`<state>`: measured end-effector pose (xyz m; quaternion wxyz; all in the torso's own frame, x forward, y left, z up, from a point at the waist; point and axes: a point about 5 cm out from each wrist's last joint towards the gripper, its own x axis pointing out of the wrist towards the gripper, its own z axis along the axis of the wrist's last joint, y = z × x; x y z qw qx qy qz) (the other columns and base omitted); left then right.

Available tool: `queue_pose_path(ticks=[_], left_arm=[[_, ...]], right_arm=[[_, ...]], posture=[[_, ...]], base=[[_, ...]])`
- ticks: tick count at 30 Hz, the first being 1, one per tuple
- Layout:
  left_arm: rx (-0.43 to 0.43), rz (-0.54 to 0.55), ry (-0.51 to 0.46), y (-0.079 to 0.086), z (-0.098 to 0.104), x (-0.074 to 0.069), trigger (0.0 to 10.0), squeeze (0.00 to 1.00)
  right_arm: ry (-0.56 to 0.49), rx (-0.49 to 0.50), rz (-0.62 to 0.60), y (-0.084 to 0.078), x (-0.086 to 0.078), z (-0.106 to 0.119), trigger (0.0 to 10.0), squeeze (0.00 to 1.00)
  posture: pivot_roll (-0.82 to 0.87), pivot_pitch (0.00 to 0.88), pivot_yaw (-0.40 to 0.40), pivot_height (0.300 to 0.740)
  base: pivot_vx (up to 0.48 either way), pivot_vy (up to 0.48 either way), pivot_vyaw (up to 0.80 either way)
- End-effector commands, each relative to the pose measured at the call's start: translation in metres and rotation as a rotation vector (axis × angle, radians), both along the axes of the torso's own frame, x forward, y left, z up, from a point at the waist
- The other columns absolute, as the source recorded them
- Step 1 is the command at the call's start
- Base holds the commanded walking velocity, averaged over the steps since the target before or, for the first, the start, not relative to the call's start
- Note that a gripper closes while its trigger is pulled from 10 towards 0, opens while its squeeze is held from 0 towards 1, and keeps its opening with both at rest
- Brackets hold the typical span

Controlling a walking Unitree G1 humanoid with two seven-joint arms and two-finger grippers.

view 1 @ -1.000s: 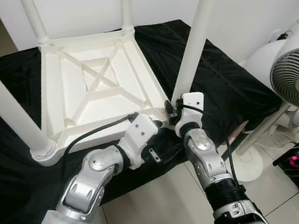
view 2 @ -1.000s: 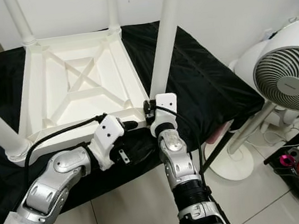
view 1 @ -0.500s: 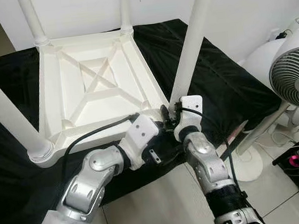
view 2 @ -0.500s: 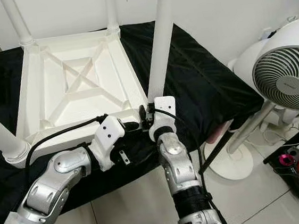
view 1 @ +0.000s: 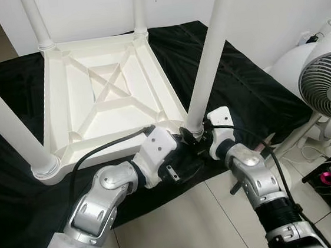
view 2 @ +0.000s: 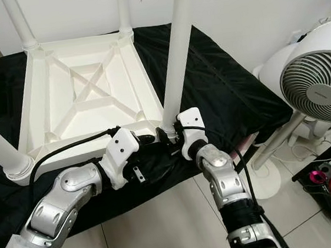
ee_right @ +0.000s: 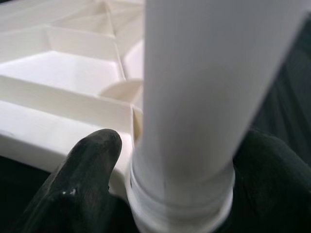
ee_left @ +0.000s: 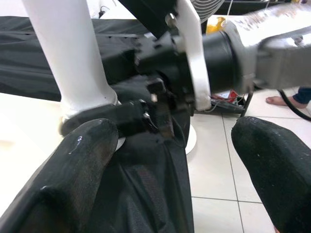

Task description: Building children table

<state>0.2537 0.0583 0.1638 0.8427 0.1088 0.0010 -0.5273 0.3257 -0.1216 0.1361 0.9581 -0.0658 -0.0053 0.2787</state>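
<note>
Upside-down white table across the upper left of the frame, on a black cloth, underside ribs showing in an X. Four white legs standing up from its corners, the near-left one crossing the left edge. Left gripper low at centre, just below the table's near-right corner, fingers spread wide in the left wrist view, holding nothing. Near-right leg rising from that corner toward the top of the frame. Right gripper at the base of this leg, one black finger on each side of it, open round the collar just above the socket, per the right wrist view. White fan at the right edge on the tile floor; pink item in the lower right corner.
</note>
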Motion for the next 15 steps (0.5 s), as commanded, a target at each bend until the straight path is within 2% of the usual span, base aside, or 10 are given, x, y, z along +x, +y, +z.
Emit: queue_pose_path(ticks=[1, 6, 11, 12, 14, 15], left_arm=[[0.014, -0.006, -0.006, -0.001, -0.002, 0.001, 10.0, 0.0], [0.021, -0.001, -0.014, 0.0, -0.001, 0.002, 10.0, 0.0], [0.021, 0.008, -0.021, -0.001, 0.0, 0.003, 10.0, 0.0], [0.019, 0.014, -0.022, 0.0, 0.0, 0.002, 10.0, 0.0], [0.018, 0.018, -0.023, 0.0, 0.0, 0.002, 10.0, 0.0], [0.018, 0.027, -0.022, 0.002, -0.001, 0.002, 10.0, 0.0]], right_arm=[[-0.002, -0.002, 0.05, -0.001, 0.005, 0.001, 10.0, 0.0], [-0.02, -0.085, 0.116, -0.001, 0.021, 0.008, 10.0, 0.0], [-0.008, -0.12, 0.129, 0.0, 0.029, 0.008, 10.0, 0.0], [0.01, -0.132, 0.132, 0.0, 0.03, 0.005, 5.6, 0.0], [0.024, -0.14, 0.135, -0.001, 0.031, 0.002, 5.6, 0.0], [0.047, -0.149, 0.159, -0.001, 0.03, -0.003, 0.0, 0.0]], posture=[[-0.07, 0.048, -0.042, 0.74], [-0.06, 0.044, -0.048, 0.74], [-0.05, 0.041, -0.057, 0.74], [-0.04, 0.043, -0.063, 0.74], [-0.04, 0.043, -0.063, 0.74], [-0.04, 0.044, -0.067, 0.74]], base=[[0.0, 0.0, 0.0], [0.0, 0.0, 0.0], [0.0, 0.0, 0.0], [0.0, 0.0, 0.0], [0.0, 0.0, 0.0], [0.0, 0.0, 0.0]])
